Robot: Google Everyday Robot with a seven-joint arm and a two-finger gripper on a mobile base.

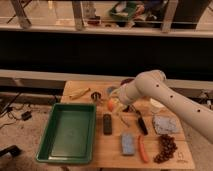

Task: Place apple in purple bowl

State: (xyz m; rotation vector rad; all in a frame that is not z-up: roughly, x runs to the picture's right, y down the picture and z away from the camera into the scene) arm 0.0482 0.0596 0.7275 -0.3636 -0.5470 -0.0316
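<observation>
I am seeing the gripper (114, 102) hanging over the middle of the wooden table (165, 159), just right of the green tray (67, 134), and it is pinching the apple (111, 104), whose yellow-orange side is peeking out at the lower left of the white wrist. The apple is sitting clear of the tabletop, above the far end of a dark oblong object (107, 123) that is lying flat on the wood. The white arm (165, 100) is reaching in from the right edge of the camera view, bending at a thick rounded elbow and covering much of the table's back right part. Only a sliver of the purple bowl (127, 80) is showing at the table's far edge, just above the arm, so I am reading it as behind and to the right of the held apple, apart from it. A banana (80, 93) is lying near the back left corner, with a small dark round item (96, 95) just beside it. Closer to me, a blue sponge (128, 144) is lying next to the long orange carrot (143, 149), and a bunch of dark grapes (165, 147) is resting near the front right corner. A grey-blue cloth (162, 124) is lying right of a black-handled utensil (141, 125). The tray is standing empty on the left side of the table.
</observation>
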